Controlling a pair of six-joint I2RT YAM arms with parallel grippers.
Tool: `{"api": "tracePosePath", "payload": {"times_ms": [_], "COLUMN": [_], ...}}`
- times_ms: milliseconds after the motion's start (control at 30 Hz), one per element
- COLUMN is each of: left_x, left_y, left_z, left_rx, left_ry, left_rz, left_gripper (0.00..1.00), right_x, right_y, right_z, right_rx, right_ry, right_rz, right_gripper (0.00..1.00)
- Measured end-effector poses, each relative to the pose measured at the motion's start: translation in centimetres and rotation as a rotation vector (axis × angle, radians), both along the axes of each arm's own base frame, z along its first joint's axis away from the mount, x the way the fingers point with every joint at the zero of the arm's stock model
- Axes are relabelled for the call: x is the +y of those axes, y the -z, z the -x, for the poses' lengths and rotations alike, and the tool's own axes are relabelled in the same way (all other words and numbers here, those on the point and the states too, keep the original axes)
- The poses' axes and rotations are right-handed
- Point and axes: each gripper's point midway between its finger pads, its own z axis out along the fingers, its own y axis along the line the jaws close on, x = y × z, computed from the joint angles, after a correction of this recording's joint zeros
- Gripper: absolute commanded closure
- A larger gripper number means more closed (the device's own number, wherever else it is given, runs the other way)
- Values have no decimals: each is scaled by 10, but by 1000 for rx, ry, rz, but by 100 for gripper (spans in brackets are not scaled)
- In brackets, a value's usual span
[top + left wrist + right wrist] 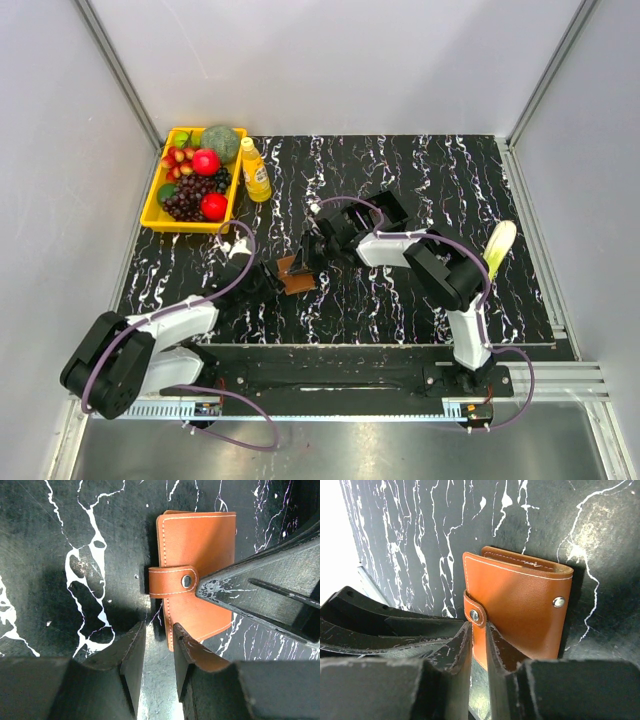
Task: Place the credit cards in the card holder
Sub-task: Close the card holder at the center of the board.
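Unfastening step judged: card holder point(200, 535) shut on counter point(65, 525), snap strap point(167, 581) fastened. At strap end, right gripper point(477, 628), grip not discernible; left gripper point(158, 632) parted, empty. Next: strap to be pinched, lifted.

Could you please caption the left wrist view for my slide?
Brown card holder on the marbled table, right gripper at its snap strap, left gripper at its edge.

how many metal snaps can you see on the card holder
2, right wrist view: strap snap at the card holder's left edge, face stud near its right edge. More may be hidden.
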Motion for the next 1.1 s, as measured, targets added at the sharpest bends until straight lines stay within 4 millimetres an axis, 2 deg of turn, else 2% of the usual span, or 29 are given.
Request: {"api": "tracePosePath", "payload": {"times_ms": [367, 567, 700, 800, 967, 1100], "left_x": [-2, 16, 31, 37, 22, 10], "left_y": [1, -4, -14, -14, -1, -6], "left_z": [-4, -9, -26, -37, -39, -43], "left_rx": [-8, -28, -66, -71, -32, -53], "left_ry": [-3, -76, -136, -158, -109, -82], "left_rz": [3, -57, -55, -44, 4, 71], "left_gripper": [74, 72, 69, 69, 69, 69], "right_x": [5, 6, 6, 6, 6, 6], "right_y": [0, -1, -1, -1, -1, -1], "right_z": [-1, -2, -2, -2, -2, -2], "right_rx": [5, 4, 4, 3, 2, 2], "right_ry": [-5, -6, -6, -6, -7, -6], "right_rz": [-26, -28, -27, -29, -30, -30], "right_gripper": [77, 77, 76, 75, 75, 75]}}
